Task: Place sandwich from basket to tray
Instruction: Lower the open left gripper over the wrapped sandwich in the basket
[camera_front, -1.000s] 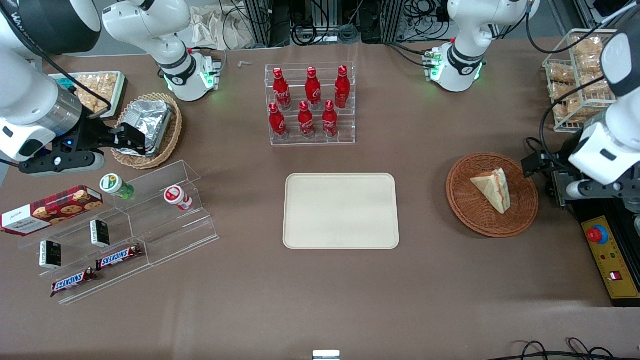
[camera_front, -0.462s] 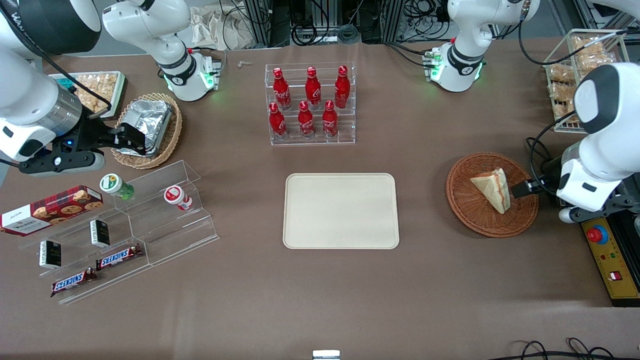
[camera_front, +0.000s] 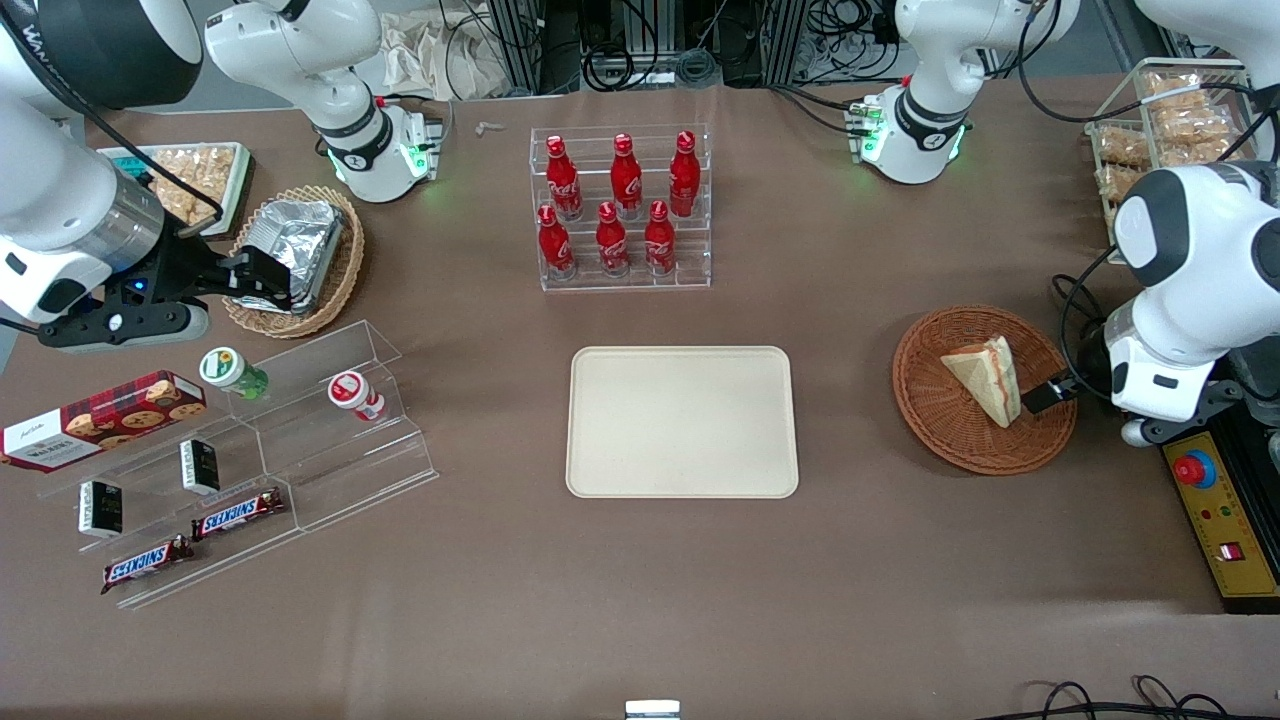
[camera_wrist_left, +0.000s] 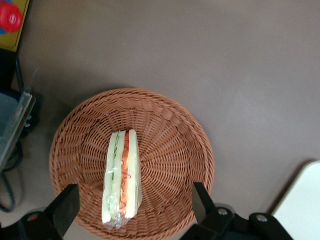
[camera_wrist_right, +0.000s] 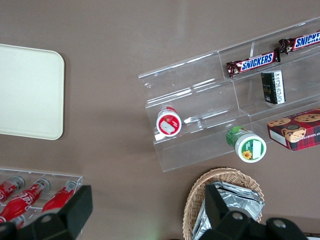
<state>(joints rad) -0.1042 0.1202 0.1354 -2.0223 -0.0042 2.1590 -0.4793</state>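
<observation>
So the sandwich (camera_front: 985, 378) is sitting in the round reddish-brown basket (camera_front: 940, 420), lying on its side in the front view with the cut edge facing the working arm's end of the table. In the left wrist view the sandwich (camera_wrist_left: 122, 179) is showing its stripe of red and green filling between the pale bread slices, wrapped in what looks like clear film, resting a bit off the middle of the basket (camera_wrist_left: 165, 150).

The gripper (camera_front: 1040, 397) is hanging over the basket's rim on the working arm's side, still well above the sandwich. Its fingers (camera_wrist_left: 64, 211) are spread wide apart, not touching the wedge and holding nothing.

The cream tray (camera_front: 682, 422) is lying flat on the brown table (camera_front: 850, 250), well apart from the basket, toward the parked arm's end. A corner of the tray (camera_wrist_left: 302, 205) is peeking into the wrist view too.

Farther from the front camera than the tray, a clear rack of red bottles (camera_front: 620, 208) is standing. Way over at the parked arm's end, a tan basket with a foil package (camera_front: 292, 245) is sitting near stepped acrylic racks (camera_front: 330, 440) holding snacks.
</observation>
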